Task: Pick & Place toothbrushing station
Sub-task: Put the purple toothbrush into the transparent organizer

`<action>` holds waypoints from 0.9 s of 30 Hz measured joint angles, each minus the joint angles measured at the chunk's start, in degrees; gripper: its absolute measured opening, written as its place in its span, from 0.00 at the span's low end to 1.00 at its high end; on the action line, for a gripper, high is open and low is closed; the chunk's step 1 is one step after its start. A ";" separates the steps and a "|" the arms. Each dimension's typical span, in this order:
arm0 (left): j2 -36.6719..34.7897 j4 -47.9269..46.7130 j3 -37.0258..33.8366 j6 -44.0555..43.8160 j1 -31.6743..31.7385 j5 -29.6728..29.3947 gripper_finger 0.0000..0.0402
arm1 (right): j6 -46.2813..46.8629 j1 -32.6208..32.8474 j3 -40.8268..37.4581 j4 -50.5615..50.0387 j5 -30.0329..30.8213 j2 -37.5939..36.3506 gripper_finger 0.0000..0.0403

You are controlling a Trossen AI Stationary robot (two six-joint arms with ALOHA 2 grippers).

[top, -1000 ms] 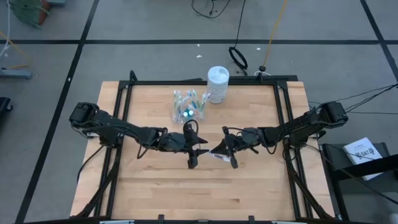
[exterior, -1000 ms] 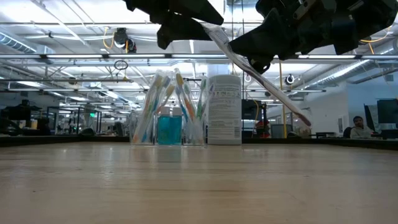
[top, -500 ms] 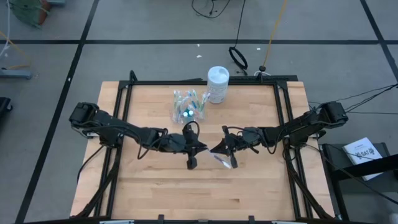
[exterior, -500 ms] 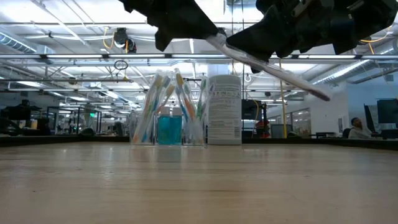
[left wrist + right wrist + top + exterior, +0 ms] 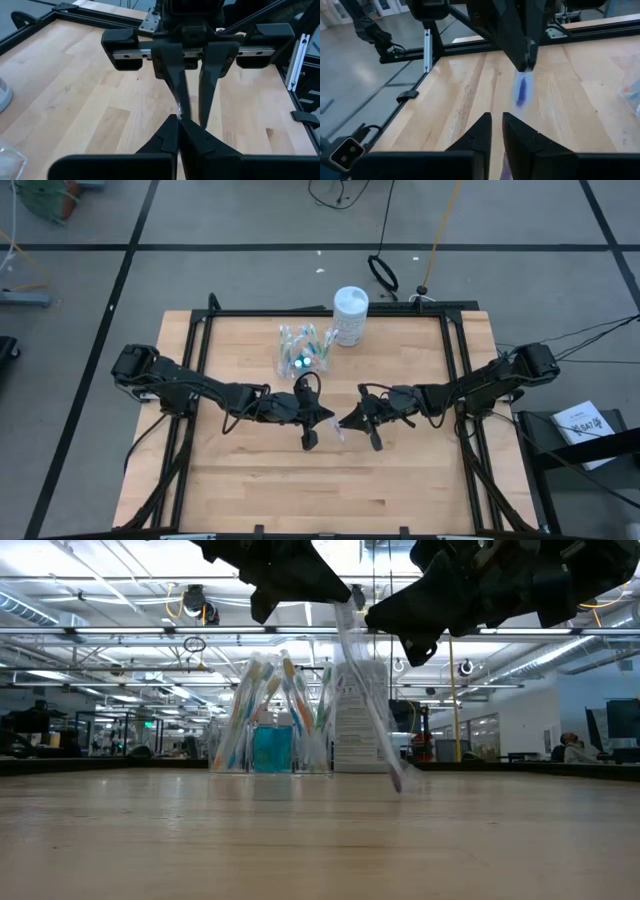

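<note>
Mid-table, left gripper pinches a toothbrush hanging above the wood; right gripper just beside, fingers nearly closed, apparently empty. Farther back, clear cup already holds brushes; this one remains.

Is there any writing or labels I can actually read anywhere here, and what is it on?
No text here can be read for certain.
White canister behind the cup: rows of print on its side, too blurred to read.
White sheet beside the table: dark print, too small to read.
Toothbrushes and the teal tube in the cup: no readable lettering.
Both arms: no readable markings.
</note>
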 joint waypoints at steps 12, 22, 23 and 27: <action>-5.84 -7.13 -0.02 3.72 0.04 -1.56 0.02 | -0.09 -0.04 -0.02 -5.01 5.49 0.00 0.21; -21.94 -26.05 -0.02 7.56 2.32 -18.46 0.01 | -0.43 -0.07 -0.04 -5.20 5.38 0.00 0.20; -23.67 -27.49 -0.02 7.93 2.99 -18.73 0.01 | -0.85 -0.07 -0.04 -5.20 5.38 0.00 0.20; -29.59 -30.76 0.00 8.88 6.37 -18.75 0.01 | -3.02 -0.07 -0.04 -5.38 5.36 0.00 0.20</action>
